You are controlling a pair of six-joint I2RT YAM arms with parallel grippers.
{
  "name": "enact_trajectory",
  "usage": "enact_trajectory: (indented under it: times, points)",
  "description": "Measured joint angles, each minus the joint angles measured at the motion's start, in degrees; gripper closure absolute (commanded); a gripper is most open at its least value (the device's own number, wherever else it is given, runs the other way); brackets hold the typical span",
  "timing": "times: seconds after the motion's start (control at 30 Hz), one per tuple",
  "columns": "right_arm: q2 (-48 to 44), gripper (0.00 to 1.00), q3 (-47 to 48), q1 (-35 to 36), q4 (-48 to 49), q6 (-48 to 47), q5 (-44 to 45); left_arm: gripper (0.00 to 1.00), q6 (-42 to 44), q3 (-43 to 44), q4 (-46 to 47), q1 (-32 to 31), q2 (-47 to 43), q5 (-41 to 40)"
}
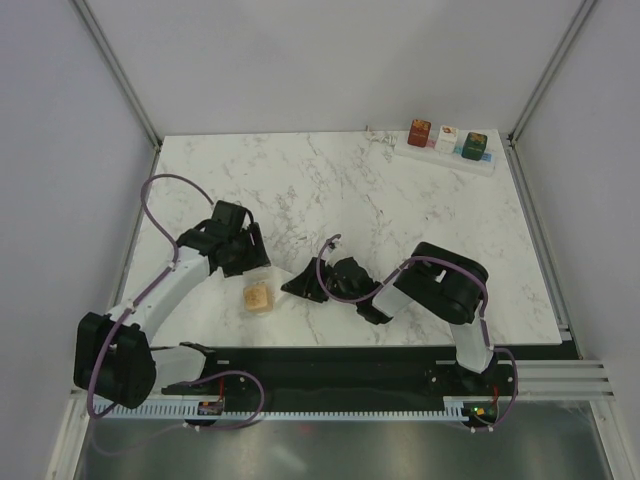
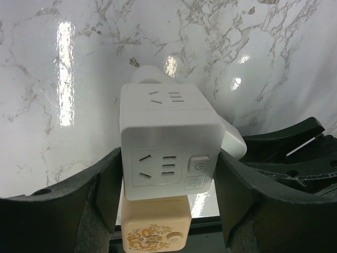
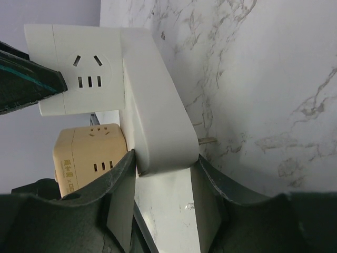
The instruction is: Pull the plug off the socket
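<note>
**One white plug held clear of the power strip by both arms**

The white cube [image 2: 166,142] and the long white plug body [image 3: 158,116] joined to it sit just beside the beige cube [image 1: 259,298], toward the near edge of the bench [image 1: 350,190]. The pins [image 3: 206,140] of the plug body stand bare and touch nothing. The power strip [image 1: 488,164] lies well apart from the beige cube, off toward the far right corner, with three cube plugs [image 1: 446,138] seated on it.

From this you may judge the pull itself done for this plug, with at most the setting-down left. You cannot tell whether the cube and the plug body are one piece.

Your left fingers [image 2: 100,211] stand fairly wide, pressed against opposite sides of the white cube. Your right fingers [image 3: 118,197], partly spread, clasp the plug body on both flanks, near the pins.
</note>
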Motion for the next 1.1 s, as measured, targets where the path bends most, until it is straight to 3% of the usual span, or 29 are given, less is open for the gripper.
enact_trajectory:
  times: [0.23, 0.53, 0.8, 1.1]
  points:
    - [-0.13, 1.0, -0.81, -0.02, 0.42, 0.87, 0.09, 0.98, 1.18, -2.51, 3.21, -2.08, -1.44, -2.14]
    - [-1.79, 1.0, -5.62, -1.14, 6.1, 1.51, -0.48, 0.98, 1.01, -9.7, 8.79, -2.89, -12.41, 1.27]
    - [-1.79, 1.0, -5.62, -1.75, 5.6, 1.7, 0.02, 0.98, -1.73, -3.02, 4.13, -4.46, -3.85, -0.9]
    - [-2.95, 1.0, -6.88, -2.82, 5.53, 2.4, -0.98, 0.98, -1.42, -8.24, 9.86, -6.34, -9.6, -0.37]
